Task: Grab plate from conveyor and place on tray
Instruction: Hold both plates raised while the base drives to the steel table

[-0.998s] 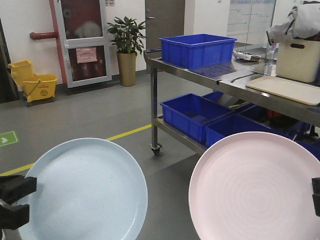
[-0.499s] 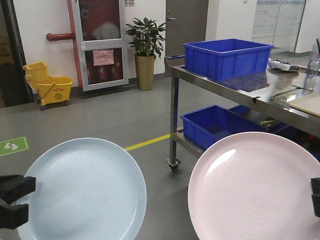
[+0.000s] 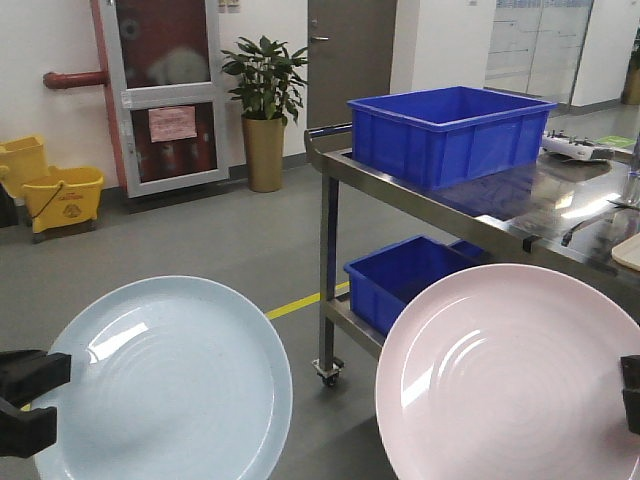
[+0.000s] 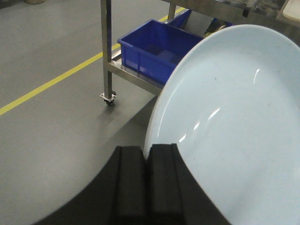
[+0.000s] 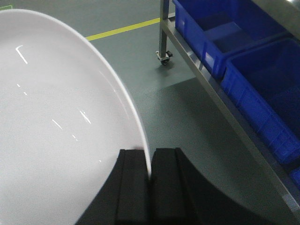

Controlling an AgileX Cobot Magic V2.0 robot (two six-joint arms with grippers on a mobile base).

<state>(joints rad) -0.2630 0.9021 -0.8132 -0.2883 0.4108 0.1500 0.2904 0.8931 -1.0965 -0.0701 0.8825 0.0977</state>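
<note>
Swinging over the last second, the front view has pushed the tray (image 3: 631,252) to a cream sliver at the right edge of the table (image 3: 480,215), so placing likely needs realignment first. The left end effector (image 4: 146,161) is clamped on the blue plate (image 3: 165,385) at its rim, and the right end effector (image 5: 150,168) on the pink plate (image 3: 505,375), both near, over the floor. The pink door notice (image 3: 172,123) is unreadable.

**Service area in an institutional bldg**

Not a home. Grey sealed floor (image 3: 200,240) w/ a yellow line (image 3: 300,299). Wheeled stainless trolley (image 3: 480,205) w/ blue plastic crates on top (image 3: 450,130) & on the bottom shelf (image 3: 400,280). Yellow mop bucket (image 3: 62,198) by the wall. Red glazed fire cabinet (image 3: 165,90) w/ red pipe (image 3: 70,78). Potted plant (image 3: 264,100) beside a grey door (image 3: 350,50).
</note>
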